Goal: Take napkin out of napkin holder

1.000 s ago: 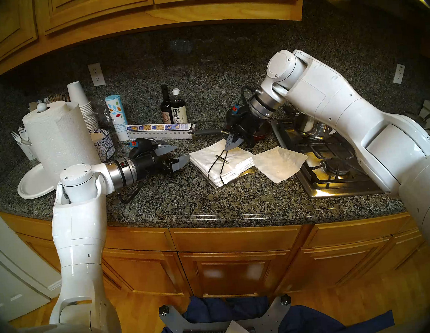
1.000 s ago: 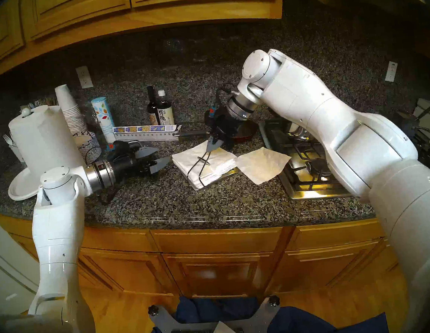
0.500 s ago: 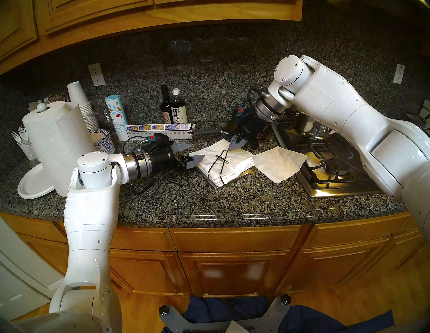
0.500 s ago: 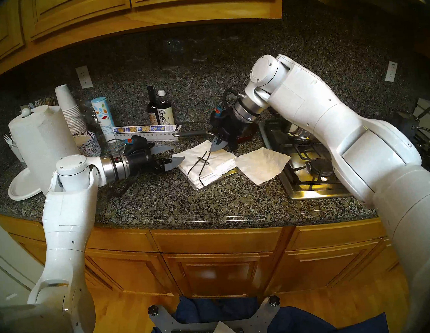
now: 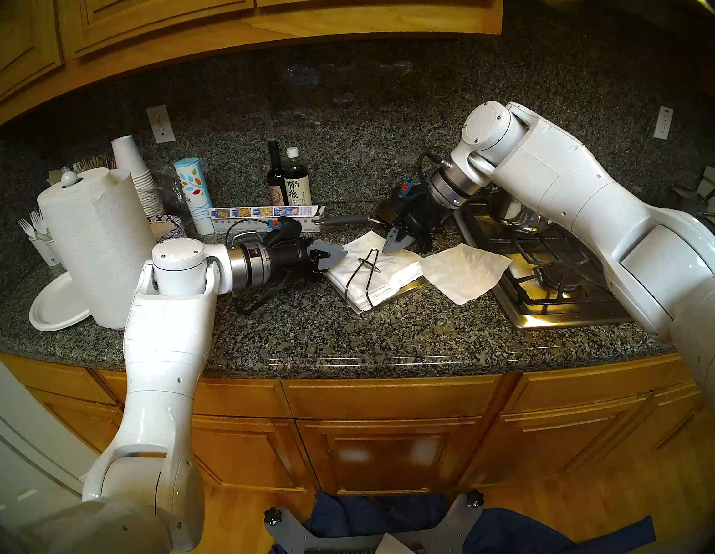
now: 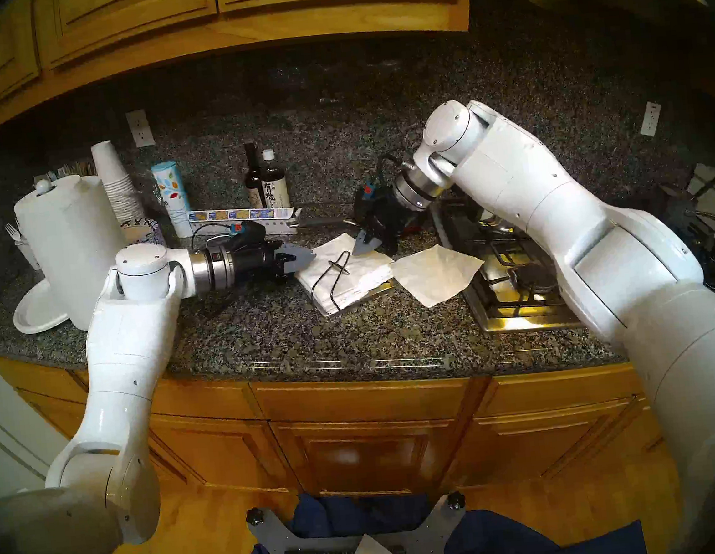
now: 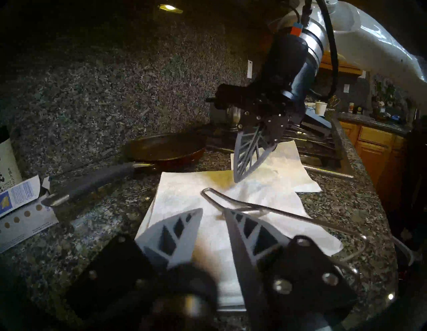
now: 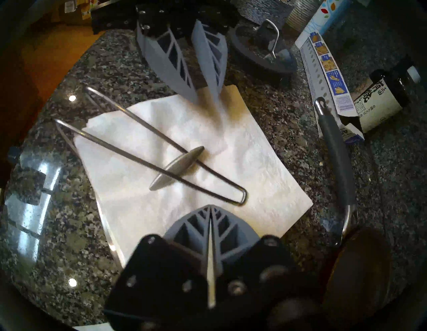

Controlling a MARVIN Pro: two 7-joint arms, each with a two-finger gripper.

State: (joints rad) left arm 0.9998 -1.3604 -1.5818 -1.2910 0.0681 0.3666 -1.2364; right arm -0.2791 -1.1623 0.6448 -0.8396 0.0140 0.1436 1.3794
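Note:
The napkin holder (image 5: 413, 284) is a flat metal tray carrying a thick stack of white napkins (image 5: 394, 273). Its wire arm lies across the stack, with the oval pad (image 8: 176, 167) near the middle. My left gripper (image 7: 212, 210) reaches in low from the left, fingertips at the stack's left corner, jaws narrowed but with a gap and nothing visibly pinched. My right gripper (image 8: 210, 208) is shut and empty over the stack's far corner, just clear of the wire loop. A single loose napkin (image 5: 466, 272) lies flat to the right of the holder.
A paper towel roll (image 5: 100, 242), a paper plate (image 5: 56, 307) and stacked cups (image 5: 137, 178) stand at the left. Bottles (image 5: 290, 185), a long box (image 5: 263, 218) and a pan's grey handle (image 5: 346, 219) lie behind the holder. The stove (image 5: 557, 290) is at the right.
My left arm has swung right until its fingertips reached the stack's corner, and its jaws have narrowed from wide open. My right gripper, still shut, has drawn back to the right from the wire loop.

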